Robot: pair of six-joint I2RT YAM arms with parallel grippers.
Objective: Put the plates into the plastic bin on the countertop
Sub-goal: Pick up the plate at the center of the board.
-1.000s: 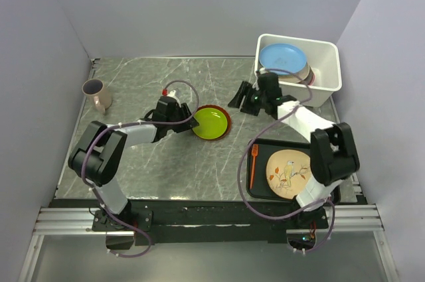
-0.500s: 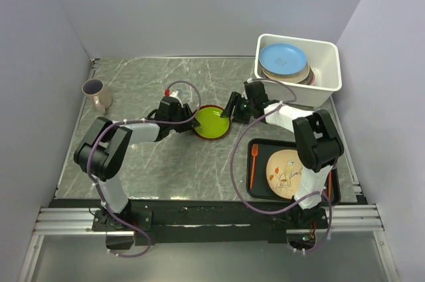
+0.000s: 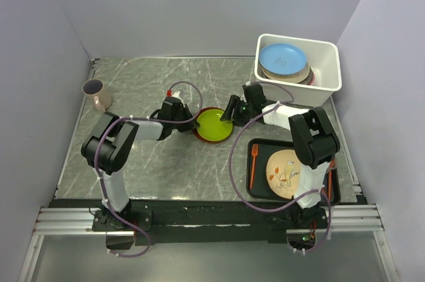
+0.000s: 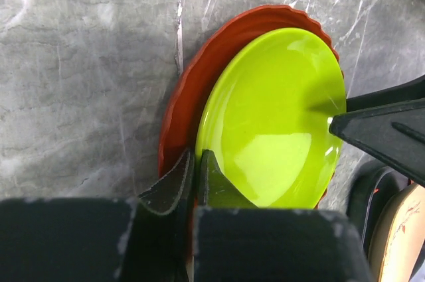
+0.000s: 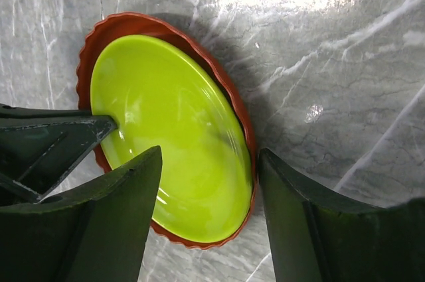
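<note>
A yellow-green plate (image 3: pixel 214 123) lies tilted on a red-orange plate (image 3: pixel 209 137) in the middle of the countertop (image 3: pixel 133 76). My left gripper (image 3: pixel 194 121) is shut on the yellow-green plate's left rim (image 4: pixel 279 109), one finger above and one below; the red-orange plate (image 4: pixel 182 89) lies under it. My right gripper (image 3: pixel 230 113) is open, its jaws straddling the right edge of both plates (image 5: pixel 166 123). The white plastic bin (image 3: pixel 329 63) at the back right holds a stack with a blue plate (image 3: pixel 282 58) on top.
A black tray (image 3: pixel 259 186) at the front right holds a beige bird plate (image 3: pixel 287 174) and an orange fork (image 3: pixel 253 166). A pink-beige cup (image 3: pixel 97 94) stands at the far left. Grey walls close in the countertop.
My right gripper has come away from the bin, leftward and down to the right edge of the plates. My left gripper, holding the rim, has shifted slightly right.
</note>
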